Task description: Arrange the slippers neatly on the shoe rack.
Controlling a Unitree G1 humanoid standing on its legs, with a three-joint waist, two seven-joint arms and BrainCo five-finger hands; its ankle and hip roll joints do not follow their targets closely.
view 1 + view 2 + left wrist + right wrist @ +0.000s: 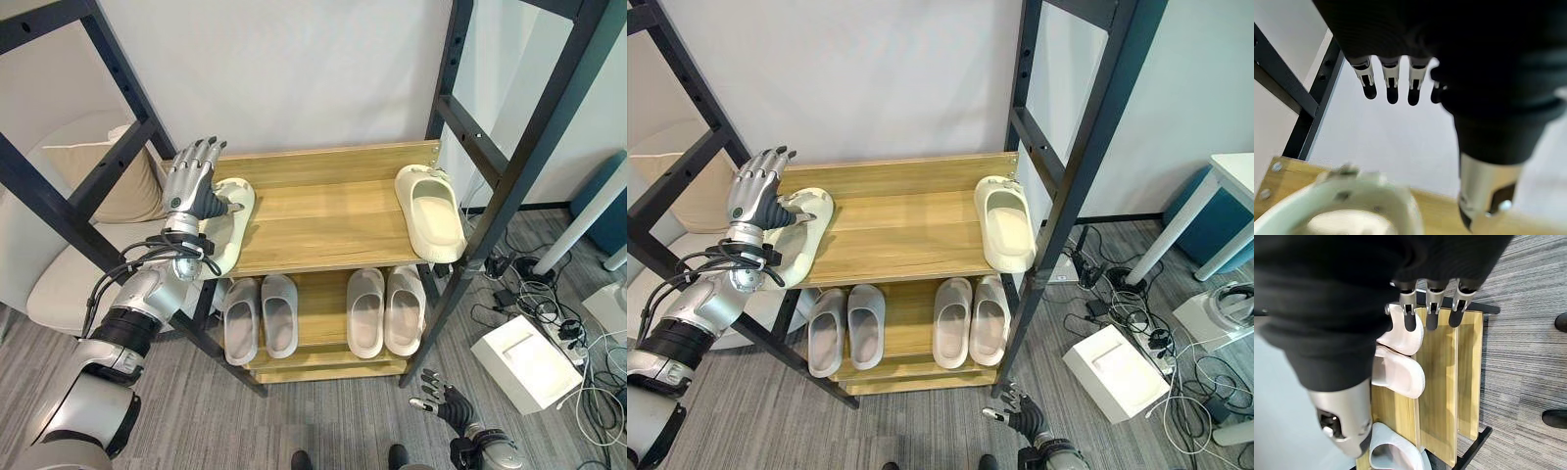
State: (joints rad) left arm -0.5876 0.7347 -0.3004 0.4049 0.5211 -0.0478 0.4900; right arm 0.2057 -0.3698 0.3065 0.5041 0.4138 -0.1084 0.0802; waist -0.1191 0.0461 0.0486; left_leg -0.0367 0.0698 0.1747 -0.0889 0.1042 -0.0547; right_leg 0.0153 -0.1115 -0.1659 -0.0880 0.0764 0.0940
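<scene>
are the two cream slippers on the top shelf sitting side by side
No, one cream slipper lies at the wooden top shelf's left end, the other at its right end.

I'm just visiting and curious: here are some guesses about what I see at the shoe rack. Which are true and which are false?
1. Two cream slippers sit on the top shelf, far apart at opposite ends. True: one cream slipper at the left end, the other cream slipper at the right.
2. The lower shelf holds one pair of grey slippers. False: it holds two pairs.
3. The left hand is at the left cream slipper with its fingers straight. True.
4. The right hand is holding a slipper. False: it hangs low over the floor, holding nothing.
5. A white box lies on the floor right of the rack. True.
</scene>
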